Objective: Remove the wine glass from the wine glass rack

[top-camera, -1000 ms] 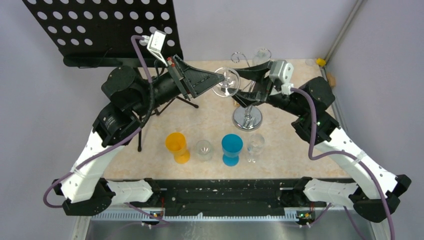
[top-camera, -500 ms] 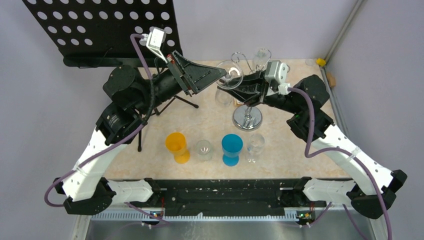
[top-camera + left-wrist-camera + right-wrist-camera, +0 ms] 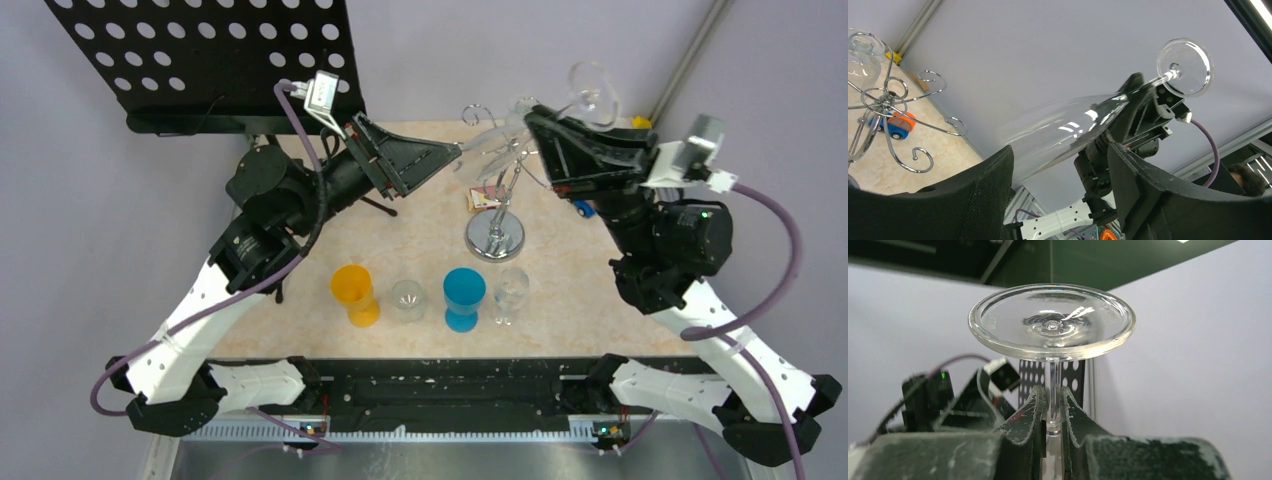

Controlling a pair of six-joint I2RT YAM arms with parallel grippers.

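The wine glass (image 3: 497, 147) is clear and tilted, with its round foot (image 3: 592, 87) up toward the back wall. My right gripper (image 3: 541, 124) is shut on its stem, and the right wrist view shows both fingers pinching the stem (image 3: 1052, 405) under the foot (image 3: 1052, 322). My left gripper (image 3: 452, 152) stands open beside the bowl. In the left wrist view the bowl (image 3: 1063, 131) hangs above its spread fingers (image 3: 983, 195), apart from them. The chrome wine glass rack (image 3: 494, 238) stands below, its curled arms (image 3: 893, 102) carrying another glass (image 3: 863, 50).
An orange cup (image 3: 354, 292), a small clear glass (image 3: 408, 298), a blue cup (image 3: 464, 296) and a clear stemmed glass (image 3: 511, 290) line the table front. A black perforated music stand (image 3: 200, 60) fills the back left. A toy car (image 3: 895, 125) lies near the rack.
My right gripper closed on the glass stem and carried the glass up and to the right, away from the rack arms. My left gripper opened and let go of the glass.
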